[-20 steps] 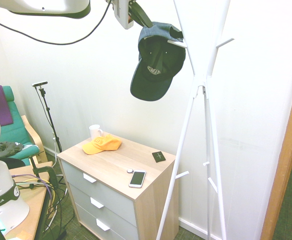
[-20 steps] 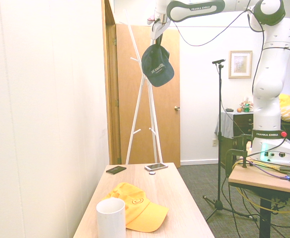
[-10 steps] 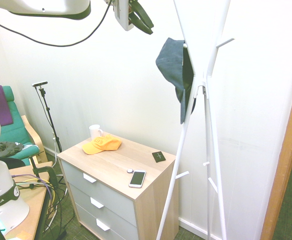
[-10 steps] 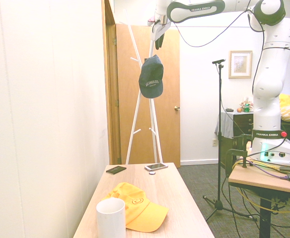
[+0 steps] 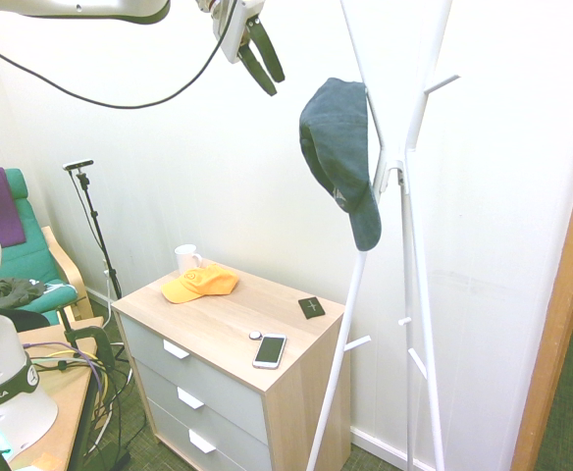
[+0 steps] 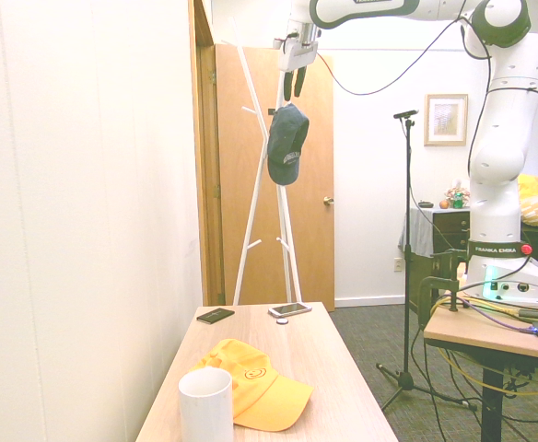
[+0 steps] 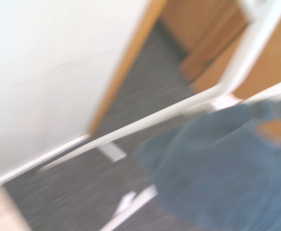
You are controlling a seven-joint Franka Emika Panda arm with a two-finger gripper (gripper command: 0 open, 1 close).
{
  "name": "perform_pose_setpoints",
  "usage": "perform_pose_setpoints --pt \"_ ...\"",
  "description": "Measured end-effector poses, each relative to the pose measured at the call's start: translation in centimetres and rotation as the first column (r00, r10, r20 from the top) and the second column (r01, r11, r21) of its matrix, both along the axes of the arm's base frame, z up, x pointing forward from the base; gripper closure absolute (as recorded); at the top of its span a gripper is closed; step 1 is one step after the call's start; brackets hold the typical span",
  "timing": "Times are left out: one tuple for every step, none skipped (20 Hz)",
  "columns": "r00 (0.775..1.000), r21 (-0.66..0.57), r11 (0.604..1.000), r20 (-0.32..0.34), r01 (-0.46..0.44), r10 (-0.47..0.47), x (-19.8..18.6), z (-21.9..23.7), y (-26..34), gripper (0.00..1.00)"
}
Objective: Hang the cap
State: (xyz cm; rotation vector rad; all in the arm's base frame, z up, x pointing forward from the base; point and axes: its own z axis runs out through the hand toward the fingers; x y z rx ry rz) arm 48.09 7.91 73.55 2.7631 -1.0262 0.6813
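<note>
The dark navy-grey cap [image 5: 339,152] hangs from a peg of the white coat stand [image 5: 404,196], brim pointing down. From the other side the cap [image 6: 286,144] shows small pale lettering. My gripper [image 5: 259,57] is up and to the left of it, apart from the cap, fingers spread and open with nothing between them. In the second exterior view the gripper [image 6: 294,85] hangs just above the cap. The wrist view is blurred and shows the cap's blue fabric [image 7: 217,168] beside the stand's white poles.
A wooden chest of drawers [image 5: 218,329] below holds an orange-yellow cap [image 5: 199,284], a white mug [image 5: 185,259], a phone [image 5: 270,350] and a small dark card [image 5: 312,307]. A wooden door [image 6: 310,184] stands behind the stand. A microphone stand [image 6: 406,239] rises nearby.
My gripper let go of the cap, opened and drew back left. The cap dropped onto the peg, swung, and now hangs with its brim down.
</note>
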Motion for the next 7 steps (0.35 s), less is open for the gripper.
perform_pose_setpoints --pt "0.999 0.044 0.999 -0.044 -0.014 0.016 -0.6 0.2 0.2 0.00" --pt "0.996 0.086 0.996 -0.086 -0.024 0.031 -1.1 0.5 0.4 0.00" --pt "0.990 0.123 0.992 -0.130 -0.029 0.045 -1.7 0.5 0.5 0.00" --pt "0.983 0.155 0.988 -0.176 -0.027 0.054 -2.1 0.4 0.5 0.00" --pt "0.973 0.184 0.983 -0.225 -0.016 0.058 -2.3 0.1 0.4 0.00" --pt "0.959 0.208 0.978 -0.275 -0.001 0.060 -2.3 -0.4 0.2 0.00" --pt "0.944 0.228 0.973 -0.325 0.016 0.060 -2.2 -0.9 -0.1 0.00"
